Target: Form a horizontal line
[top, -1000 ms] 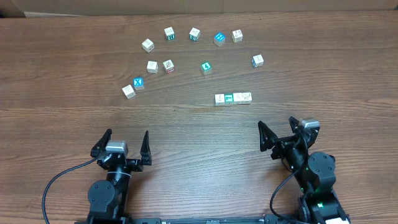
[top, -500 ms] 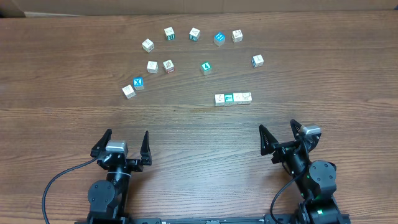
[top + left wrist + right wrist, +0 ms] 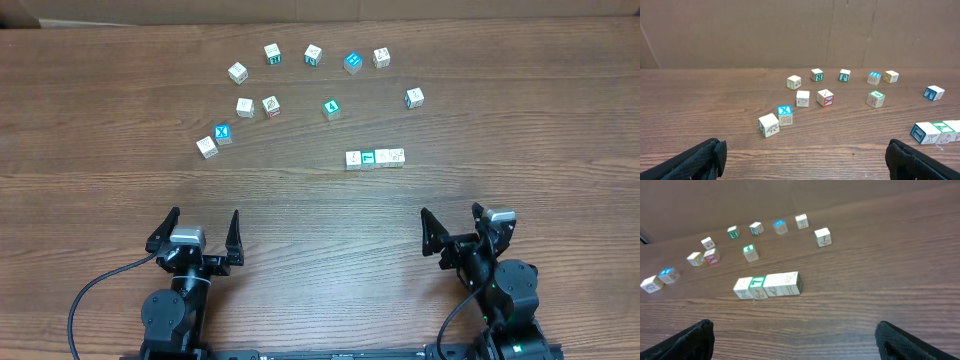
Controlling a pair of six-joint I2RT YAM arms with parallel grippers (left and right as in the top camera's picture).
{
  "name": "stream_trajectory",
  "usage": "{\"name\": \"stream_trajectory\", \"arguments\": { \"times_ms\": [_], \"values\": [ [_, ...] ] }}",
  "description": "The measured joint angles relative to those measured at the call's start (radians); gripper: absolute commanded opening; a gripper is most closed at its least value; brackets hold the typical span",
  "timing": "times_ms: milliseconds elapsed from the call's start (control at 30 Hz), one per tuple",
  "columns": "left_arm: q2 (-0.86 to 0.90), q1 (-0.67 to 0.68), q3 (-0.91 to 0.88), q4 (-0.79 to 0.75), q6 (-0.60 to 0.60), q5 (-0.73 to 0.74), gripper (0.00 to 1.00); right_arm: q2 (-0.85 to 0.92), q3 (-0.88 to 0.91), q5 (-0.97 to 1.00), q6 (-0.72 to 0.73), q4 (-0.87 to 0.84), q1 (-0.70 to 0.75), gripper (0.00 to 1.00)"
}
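The horizontal line point(image 3: 375, 158) is a straight row of touching whitish letter cubes, one with a teal-green top, right of the table's middle. It also shows in the right wrist view point(image 3: 768, 286) and at the right edge of the left wrist view point(image 3: 936, 132). My right gripper point(image 3: 455, 234) is open and empty, near the front edge below the row and apart from it; its fingers frame bare wood in the right wrist view point(image 3: 795, 340). My left gripper point(image 3: 197, 234) is open and empty at the front left, also seen in the left wrist view point(image 3: 802, 160).
Several loose letter cubes lie scattered in an arc across the far half of the table, among them a blue X cube point(image 3: 223, 133), a teal cube point(image 3: 331, 108), a blue cube point(image 3: 352, 62) and a cube at the right point(image 3: 414, 97). A cardboard wall point(image 3: 800, 30) stands behind.
My right gripper has drawn back toward the front edge, away from the row. The cubes and the left arm have not moved.
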State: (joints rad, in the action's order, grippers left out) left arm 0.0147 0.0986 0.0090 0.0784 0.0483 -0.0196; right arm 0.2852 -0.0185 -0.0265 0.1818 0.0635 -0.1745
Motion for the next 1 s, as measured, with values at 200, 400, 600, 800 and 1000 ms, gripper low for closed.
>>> {"name": "stream_trajectory", "arguments": {
  "times_ms": [200, 400, 600, 800, 1000],
  "values": [
    [0.000, 0.000, 0.000, 0.000, 0.000, 0.000, 1.00, -0.007, 0.000, 0.016, 0.000, 0.026, 0.000, 1.00],
    [0.000, 0.000, 0.000, 0.000, 0.000, 0.000, 1.00, -0.050, 0.000, 0.018, 0.001, 0.027, 0.000, 1.00],
    [0.000, 0.000, 0.000, 0.000, 0.000, 0.000, 1.00, -0.116, 0.000, 0.014, -0.013, 0.027, 0.000, 1.00],
    [0.000, 0.000, 0.000, 0.000, 0.000, 0.000, 0.99, -0.152, 0.000, -0.002, -0.069, 0.026, 0.000, 1.00],
    [0.000, 0.000, 0.000, 0.000, 0.000, 0.000, 1.00, -0.153, 0.000, -0.003, -0.096, 0.026, 0.000, 1.00]
  ]
}}
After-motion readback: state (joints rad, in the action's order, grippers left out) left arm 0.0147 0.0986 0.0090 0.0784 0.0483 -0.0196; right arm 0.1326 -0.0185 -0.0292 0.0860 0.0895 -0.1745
